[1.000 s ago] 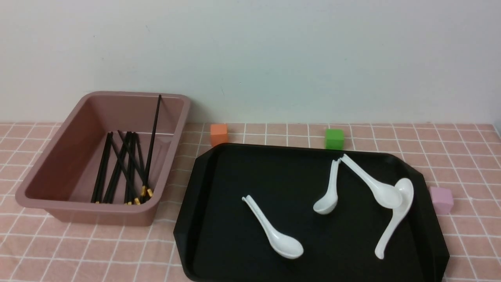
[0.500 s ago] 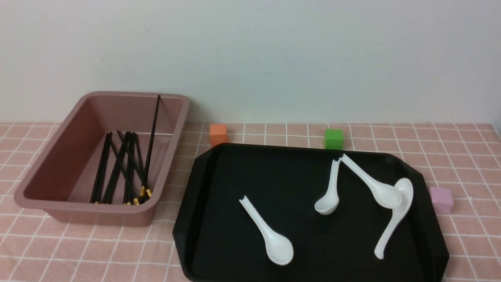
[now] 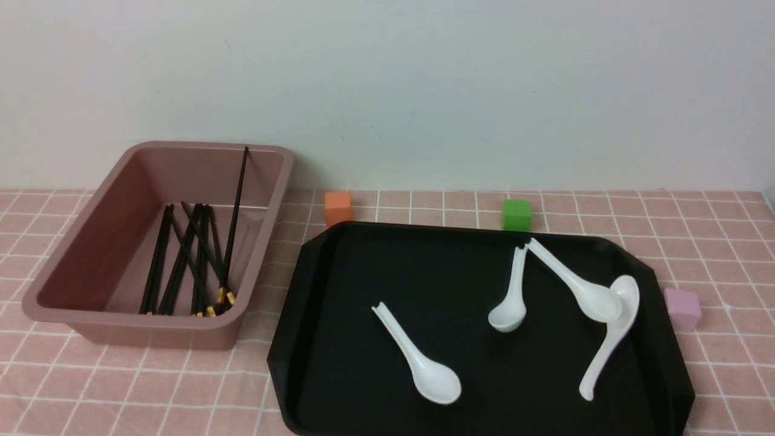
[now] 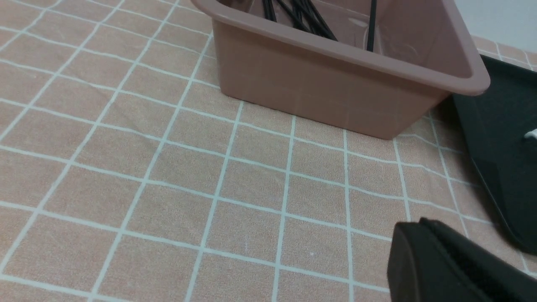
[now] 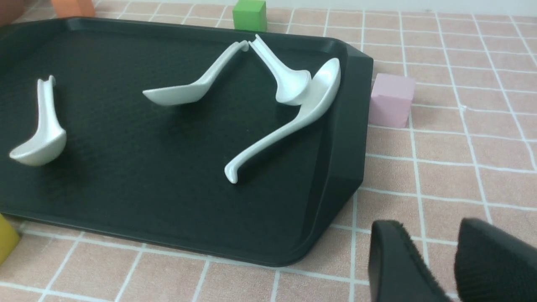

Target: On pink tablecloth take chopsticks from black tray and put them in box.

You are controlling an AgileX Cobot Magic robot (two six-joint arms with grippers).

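Observation:
Several black chopsticks with gold bands lie in the dusty-pink box at the left, one leaning on its far wall. The black tray on the pink tablecloth holds only white spoons; no chopsticks show on it. Neither gripper shows in the front view. In the left wrist view my left gripper is shut and empty over the cloth, near the box's near corner and the tray's edge. In the right wrist view my right gripper is open and empty over the cloth beside the tray's right front corner.
Several white spoons lie on the tray. An orange cube and a green cube stand behind the tray, a lilac cube at its right. A yellow block shows at the tray's front.
The front-left spoon on the tray has swung slightly back and forth, and the small middle spoon has shifted a little. The chopsticks in the box have not moved.

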